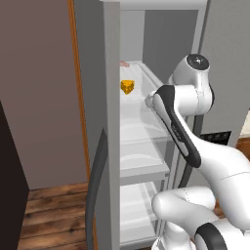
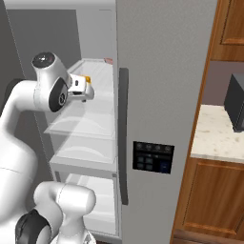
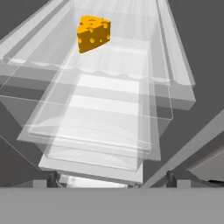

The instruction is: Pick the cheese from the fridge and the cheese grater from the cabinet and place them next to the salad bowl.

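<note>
The fridge (image 1: 111,122) stands open, its white shelves (image 1: 141,127) bare except the top one. On that top shelf sits the cheese (image 1: 127,87), a small orange wedge with holes (image 3: 93,33), partly hidden behind my hand in the right base view (image 2: 87,79). My gripper (image 3: 111,179) is open, its fingers wide apart and holding nothing. It hovers at the shelf's front edge (image 1: 149,100), a short way before the cheese (image 2: 89,91). The cheese grater and the salad bowl are out of view.
The grey fridge door (image 2: 162,95) with its dark handle (image 2: 123,136) and control panel (image 2: 152,156) stands close on my right. Beyond it are a stone counter (image 2: 217,136) with a dark microwave (image 2: 236,102). A pink item (image 1: 124,63) lies further back on the top shelf.
</note>
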Robot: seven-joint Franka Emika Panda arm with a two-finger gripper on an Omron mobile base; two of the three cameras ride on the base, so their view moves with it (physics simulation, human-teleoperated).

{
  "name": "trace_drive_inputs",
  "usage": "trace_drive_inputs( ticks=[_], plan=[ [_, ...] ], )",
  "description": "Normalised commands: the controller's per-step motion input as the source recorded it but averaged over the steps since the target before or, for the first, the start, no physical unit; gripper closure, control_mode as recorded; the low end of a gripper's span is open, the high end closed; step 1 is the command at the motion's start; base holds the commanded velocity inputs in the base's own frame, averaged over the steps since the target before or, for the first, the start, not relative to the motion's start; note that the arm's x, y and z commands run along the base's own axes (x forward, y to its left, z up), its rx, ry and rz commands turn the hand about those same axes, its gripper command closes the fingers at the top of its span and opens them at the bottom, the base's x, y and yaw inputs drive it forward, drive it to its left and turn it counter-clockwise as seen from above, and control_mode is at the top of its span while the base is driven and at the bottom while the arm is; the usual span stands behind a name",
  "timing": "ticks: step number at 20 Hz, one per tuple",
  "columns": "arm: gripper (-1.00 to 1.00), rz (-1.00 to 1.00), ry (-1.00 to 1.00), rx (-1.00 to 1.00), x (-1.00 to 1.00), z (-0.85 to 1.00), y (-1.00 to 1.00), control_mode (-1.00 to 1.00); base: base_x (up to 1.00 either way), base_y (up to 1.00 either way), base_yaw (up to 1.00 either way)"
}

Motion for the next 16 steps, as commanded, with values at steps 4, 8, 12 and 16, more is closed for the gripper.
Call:
trace_drive_inputs(
  ticks=[4, 8, 12, 16],
  plan=[
    [-1.0, 0.0, -0.11, 0.0, 0.05, 0.03, 0.0, -1.0, 0.0, 0.0, 0.0],
    [-1.0, 0.0, -0.1, 0.0, 0.08, 0.09, 0.01, -1.0, 0.0, 0.0, 0.0],
    [-1.0, 0.0, -0.1, 0.0, 0.19, 0.14, 0.11, -1.0, 0.0, 0.0, 0.0],
    [-1.0, 0.0, -0.08, 0.0, 0.39, 0.12, 0.2, -1.0, 0.0, 0.0, 0.0]
  ],
)
